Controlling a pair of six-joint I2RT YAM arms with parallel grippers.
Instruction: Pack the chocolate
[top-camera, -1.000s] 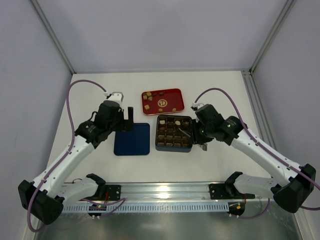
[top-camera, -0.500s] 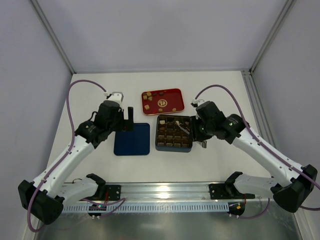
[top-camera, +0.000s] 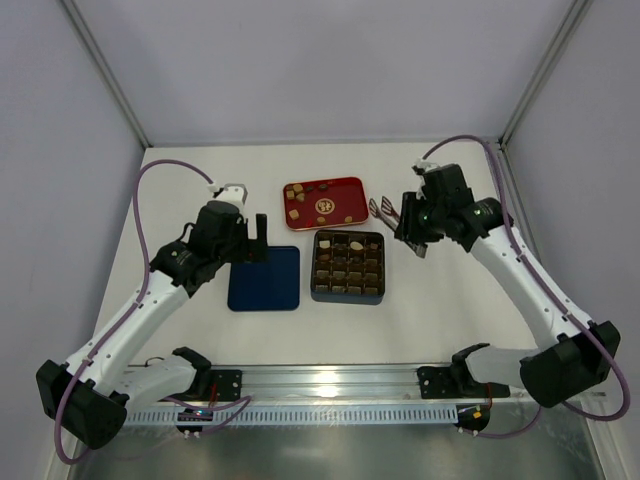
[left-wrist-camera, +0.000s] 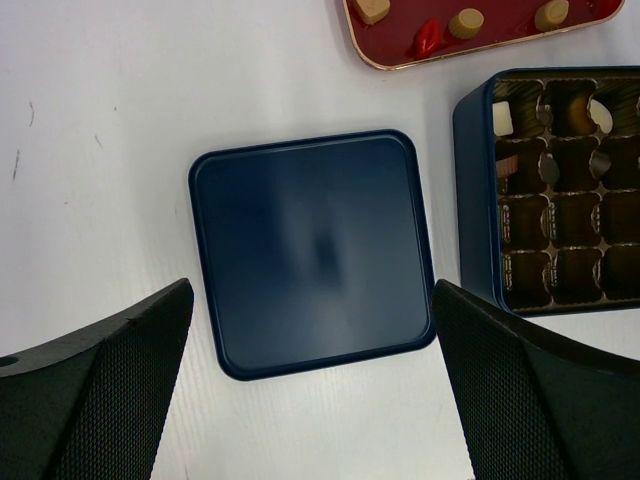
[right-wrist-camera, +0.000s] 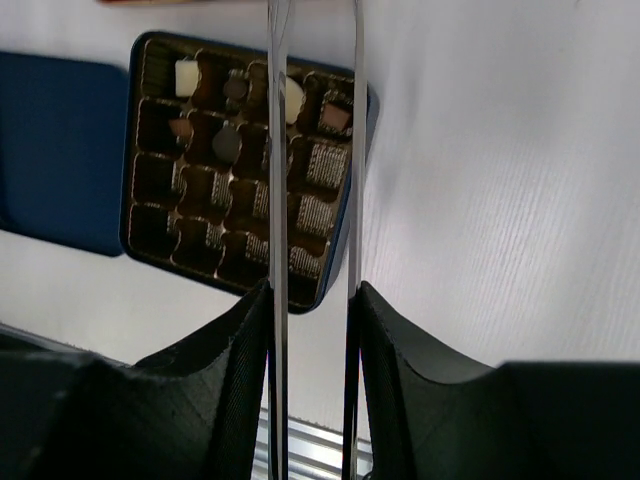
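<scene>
Several tiny chocolate pieces (top-camera: 297, 212) lie on the red tray (top-camera: 352, 185); they also show in the left wrist view (left-wrist-camera: 465, 22). A few more pieces (right-wrist-camera: 186, 76) sit in the far cells of the dark gridded box (top-camera: 347, 293). My right gripper (top-camera: 412, 226) is shut on thin metal tongs (right-wrist-camera: 278, 150), its fingers (right-wrist-camera: 235, 340) pressing the two blades. The tong tips (top-camera: 379, 208) hover just right of the tray, behind the box. My left gripper (top-camera: 255, 236) is open and empty above the blue lid (left-wrist-camera: 312, 250).
The blue lid (top-camera: 265, 278) lies flat left of the box. The box (left-wrist-camera: 475, 200) stands just in front of the tray. White enclosure walls ring the table, and a metal rail (top-camera: 330, 385) runs along the near edge.
My right gripper has risen from over the box and swung back and to the right with the tongs, to beside the tray's right end. The left arm has not moved.
</scene>
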